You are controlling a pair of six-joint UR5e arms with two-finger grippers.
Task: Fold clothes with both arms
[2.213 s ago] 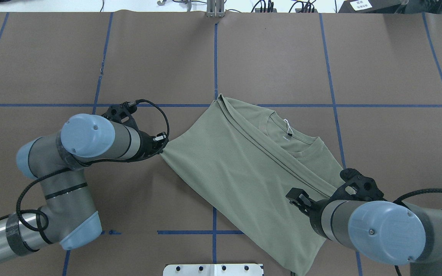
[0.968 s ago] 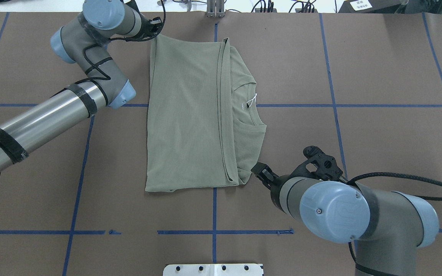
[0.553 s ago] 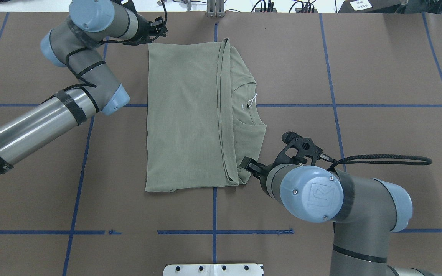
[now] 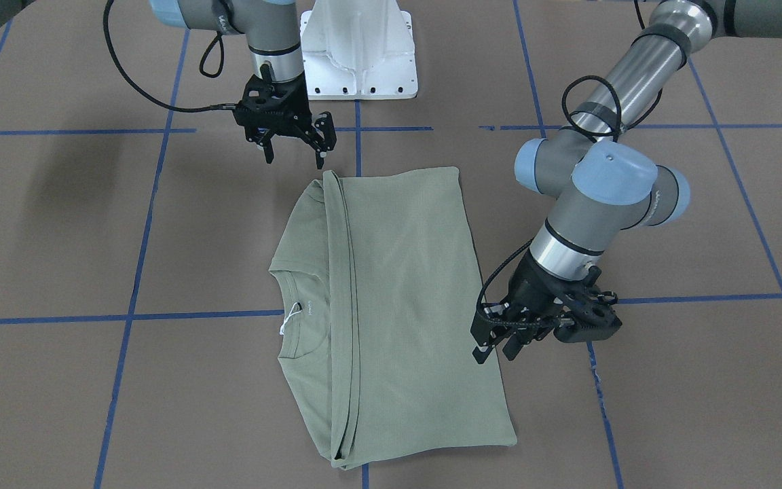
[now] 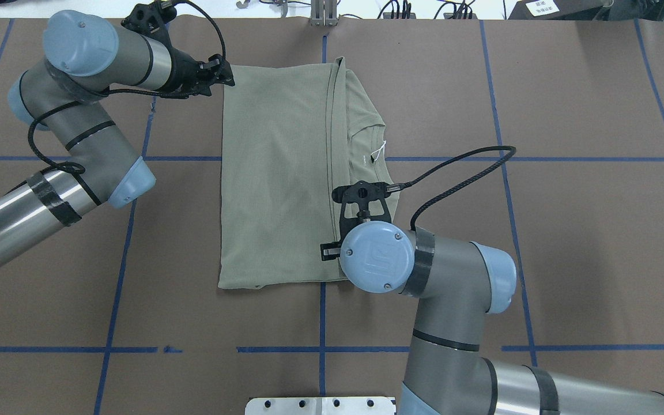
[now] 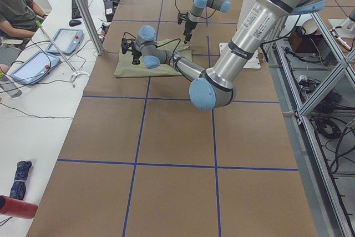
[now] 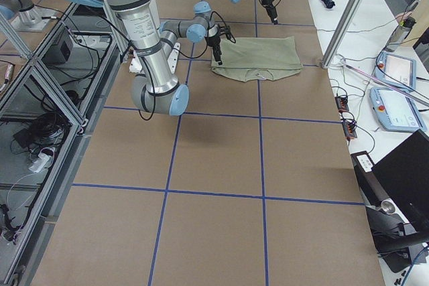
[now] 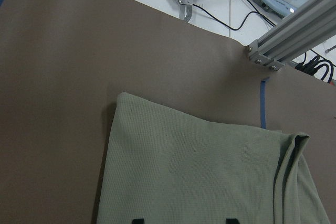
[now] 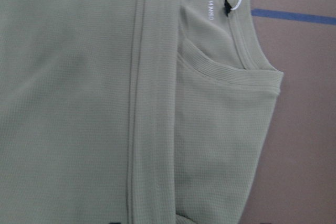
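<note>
You see the brown counter (image 5: 568, 230), gridded in blue tape, carrying the sage-green shirt (image 5: 277, 173), folded lengthwise into a flat rectangle near its middle. The left arm (image 5: 78, 132) holds the left gripper (image 4: 493, 352), fingers spread and empty, at the shirt's far edge. The right arm (image 5: 453, 300) hangs the right gripper (image 4: 294, 159), likewise spread, above the near collar-side corner. A white tag (image 5: 378, 151) lies at the collar.
</note>
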